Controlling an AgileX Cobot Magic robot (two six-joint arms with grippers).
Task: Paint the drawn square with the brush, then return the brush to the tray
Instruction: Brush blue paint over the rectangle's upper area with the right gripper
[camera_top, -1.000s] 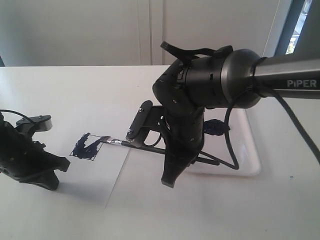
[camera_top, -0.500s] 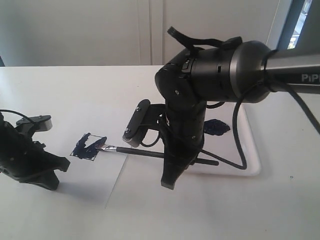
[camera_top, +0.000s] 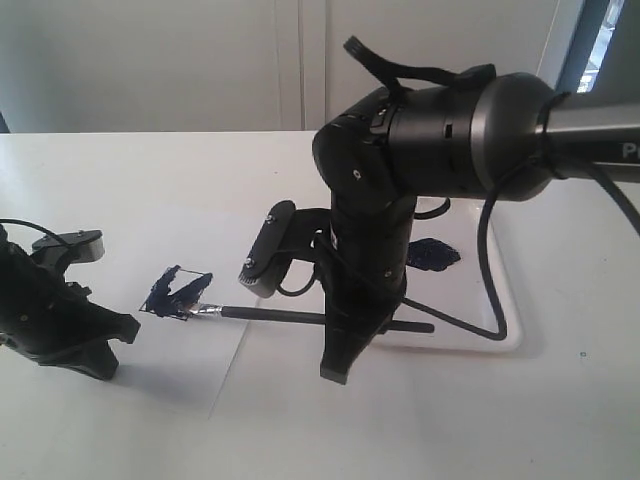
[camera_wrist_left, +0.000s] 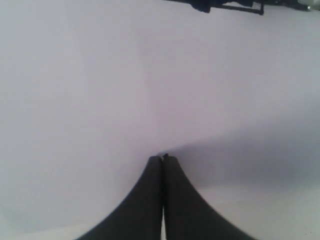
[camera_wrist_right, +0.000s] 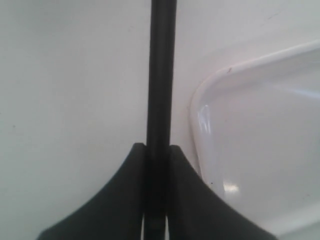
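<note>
Presently, on a matte white table (camera_top: 150, 180): the tray (camera_top: 505, 310), glossy white plastic, shallow, with rounded corners and a raised rim, holding an irregular dark blue paint blob (camera_top: 432, 254).

The brush (camera_top: 285, 316) has a slim round black handle, a silver ferrule and dark wet bristles. It lies nearly level, its rear end near the tray's front rim and its tip reaching well away from the tray to the drawn square (camera_top: 178, 296).

That square is a thin black outline on flat white paper (camera_top: 195, 350), unevenly smeared with blue-black paint. The bristles touch its corner nearest the tray.

The right gripper (camera_top: 338, 372), matte black and tapered, stands just beside the tray's rounded corner, its fingers (camera_wrist_right: 115, 200) clenched on the brush handle.

The left gripper (camera_top: 105, 360), black, sits beyond the square, farthest from the tray, its fingers (camera_wrist_left: 145, 200) pressed together on nothing.
</note>
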